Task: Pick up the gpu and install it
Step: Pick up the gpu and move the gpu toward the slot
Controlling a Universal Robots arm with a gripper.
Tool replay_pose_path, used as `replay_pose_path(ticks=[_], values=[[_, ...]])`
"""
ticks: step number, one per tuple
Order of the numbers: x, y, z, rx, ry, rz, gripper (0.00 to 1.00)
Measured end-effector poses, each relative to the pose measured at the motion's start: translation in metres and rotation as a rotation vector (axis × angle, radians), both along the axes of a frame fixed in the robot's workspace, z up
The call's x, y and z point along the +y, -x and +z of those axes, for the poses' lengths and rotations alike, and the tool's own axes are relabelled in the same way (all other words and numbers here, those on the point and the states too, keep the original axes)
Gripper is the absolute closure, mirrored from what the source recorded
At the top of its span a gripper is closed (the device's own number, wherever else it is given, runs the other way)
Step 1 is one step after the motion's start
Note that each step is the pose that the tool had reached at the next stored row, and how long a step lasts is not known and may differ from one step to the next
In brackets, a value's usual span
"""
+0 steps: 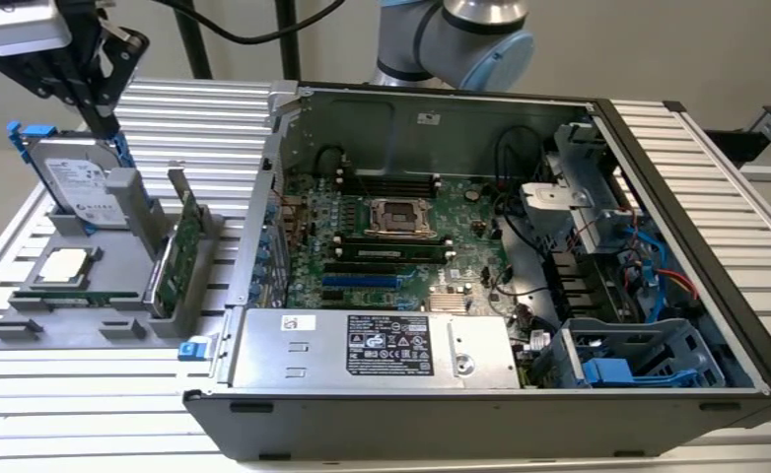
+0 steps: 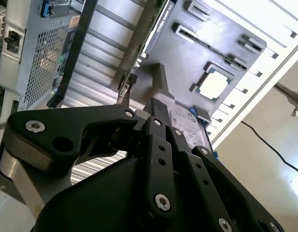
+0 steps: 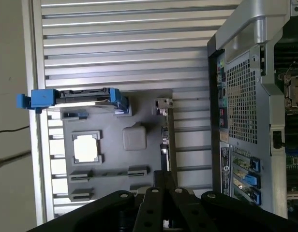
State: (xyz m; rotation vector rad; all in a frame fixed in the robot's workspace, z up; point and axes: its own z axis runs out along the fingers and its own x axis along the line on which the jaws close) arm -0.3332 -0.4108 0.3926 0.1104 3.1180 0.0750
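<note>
With its fingers (image 1: 98, 104) pressed together above the hard drive (image 1: 77, 182), the gripper (image 1: 105, 126) could jab the edge of the upright gpu (image 1: 184, 254) instead of straddling it.

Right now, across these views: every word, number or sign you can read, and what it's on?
Nothing can be quoted; all print is too small or blurred.
On the silver metal power supply box: black-and-white label and small white sticker, unreadable.
On the grey case back wall: white sticker, unreadable.
On the silver hard drive with blue frame: white label, unreadable.
</note>
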Motion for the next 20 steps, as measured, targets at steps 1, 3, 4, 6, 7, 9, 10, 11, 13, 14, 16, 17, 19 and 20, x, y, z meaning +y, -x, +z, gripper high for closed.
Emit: replay_pose_path(ticks=[1, 3, 4, 6, 7, 9, 10, 11, 13, 14, 16, 17, 19, 20], values=[[-0.001, 0.0, 0.0, 0.0, 0.0, 0.0, 1.0], [-0.0029, 0.0, 0.0, 0.0001, 0.0, 0.0, 1.0], [-0.0038, 0.0, 0.0, 0.0001, 0.0, 0.0, 1.0], [-0.0058, 0.0, 0.0, 0.0, 0.0, 0.0, 1.0], [-0.0068, 0.0, 0.0, 0.0, -0.0001, 0.0, 1.0], [-0.0089, 0.0, 0.0, 0.0, 0.0, 0.0, 1.0], [-0.0099, 0.0, 0.0, 0.0, 0.0, 0.0, 1.0], [-0.0109, 0.0, 0.0, 0.0, 0.0, 0.0, 1.0], [-0.0126, -0.0001, 0.0, 0.0, 0.0, 0.0, 1.0], [-0.0134, -0.0001, 0.0, 0.0, 0.0, 0.0, 1.0], [-0.0147, -0.0004, 0.0, 0.0, 0.0, 0.0, 1.0], [-0.0151, -0.0008, 0.0, 0.0, 0.0, 0.0, 1.0], [-0.0158, -0.0018, 0.0, 0.0, 0.0, 0.0, 1.0], [-0.0161, -0.0024, 0.0, -0.0001, -0.0001, 0.0, 1.0]])
